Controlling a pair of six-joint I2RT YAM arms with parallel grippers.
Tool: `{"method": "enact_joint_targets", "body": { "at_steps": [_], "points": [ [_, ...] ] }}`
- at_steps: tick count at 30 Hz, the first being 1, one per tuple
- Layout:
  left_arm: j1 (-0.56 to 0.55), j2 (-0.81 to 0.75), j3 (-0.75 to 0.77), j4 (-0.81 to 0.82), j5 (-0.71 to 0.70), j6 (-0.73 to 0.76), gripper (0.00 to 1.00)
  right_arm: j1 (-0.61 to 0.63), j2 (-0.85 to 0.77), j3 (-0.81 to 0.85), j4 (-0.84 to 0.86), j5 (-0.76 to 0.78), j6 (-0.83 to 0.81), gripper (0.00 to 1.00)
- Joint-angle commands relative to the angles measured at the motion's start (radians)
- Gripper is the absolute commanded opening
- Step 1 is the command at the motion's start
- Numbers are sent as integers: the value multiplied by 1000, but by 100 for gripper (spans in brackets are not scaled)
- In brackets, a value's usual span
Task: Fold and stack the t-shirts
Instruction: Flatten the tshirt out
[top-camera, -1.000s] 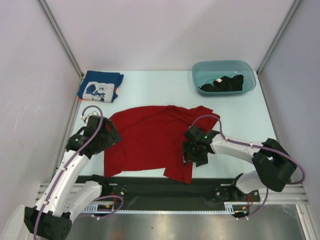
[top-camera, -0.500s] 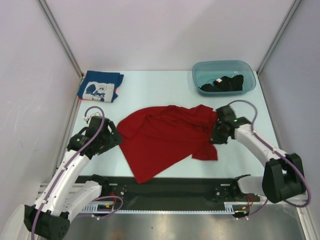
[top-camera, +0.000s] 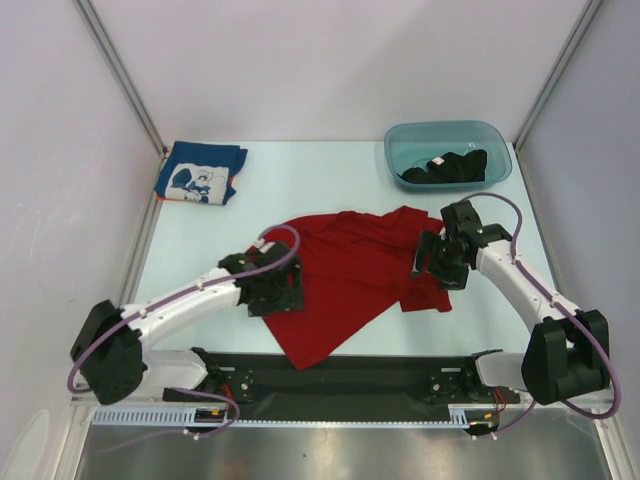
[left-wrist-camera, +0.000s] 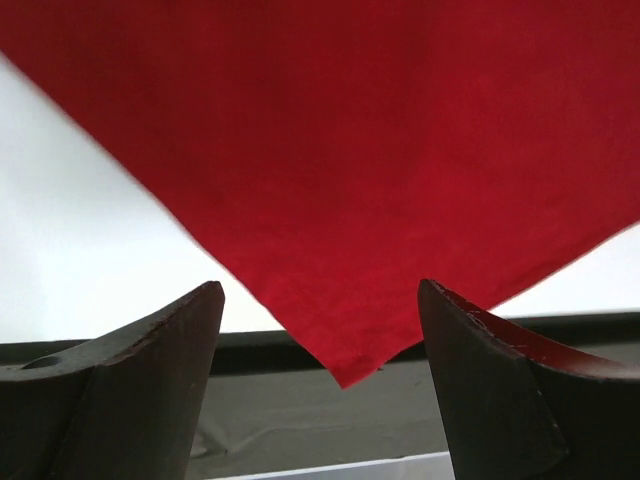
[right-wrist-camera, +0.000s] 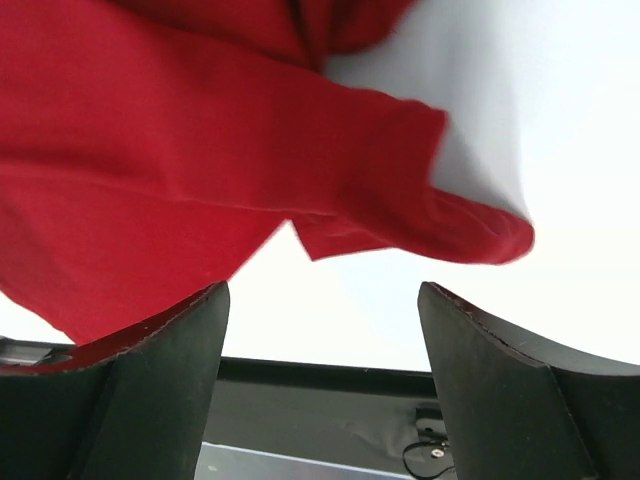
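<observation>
Red tee (top-camera: 350, 275) lies rumpled and skewed mid-table (top-camera: 330, 185), one corner reaching the black strip (top-camera: 400, 375) at the near edge. Blue tee (top-camera: 200, 173) sits folded back left. The black one (top-camera: 447, 165) is bunched in the teal tub (top-camera: 450, 130) back right.

L gripper (top-camera: 278, 292) is over the red tee's left edge, jaws spread, nothing btwn them (wrist cam shows only the cloth's pointed corner (left-wrist-camera: 345, 370) ahead). R gripper (top-camera: 440, 265) is over the right side by a sleeve (right-wrist-camera: 470, 235), also released and holding nothing.

Handling, my read: thin, light, floppy cloth w/ no stiffness, so it'll drape and drag wherever I pull. Folds won't hold unless it's laid flat first. Prob. not slippery, but a pinch may catch two layers. I'd take it at hems or corners w/ both arms and pull apart to flatten before any fold (a mid-panel grab would just bunch it more).
</observation>
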Motion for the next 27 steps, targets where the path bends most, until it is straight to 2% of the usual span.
{"method": "enact_joint_targets", "body": {
  "at_steps": [1,3,9,13,14,17,18,22,23,27],
  "points": [
    [-150,85,42,30,-12,-42,84,-37,-3,-46,-27,-3,41,82],
    [-192,137,40,45,-6,-34,84,-49,6,-57,-21,8,47,82],
    [-194,264,49,117,34,9,80,-77,58,-85,17,15,55,81],
    [-160,336,30,137,72,-15,82,-77,78,-73,31,-15,53,70],
    [-125,338,17,151,81,-16,82,-77,77,-73,48,-37,51,64],
    [-45,344,-23,177,100,23,83,-57,98,-67,75,-98,36,57],
    [11,347,-32,186,118,35,82,-40,109,-51,79,-101,30,55],
    [130,393,8,202,169,133,81,79,207,35,88,-87,22,44],
    [180,434,20,200,183,148,82,99,221,53,108,-100,28,39],
    [307,522,98,203,241,214,83,198,310,192,115,-130,68,37]
  ]
}}
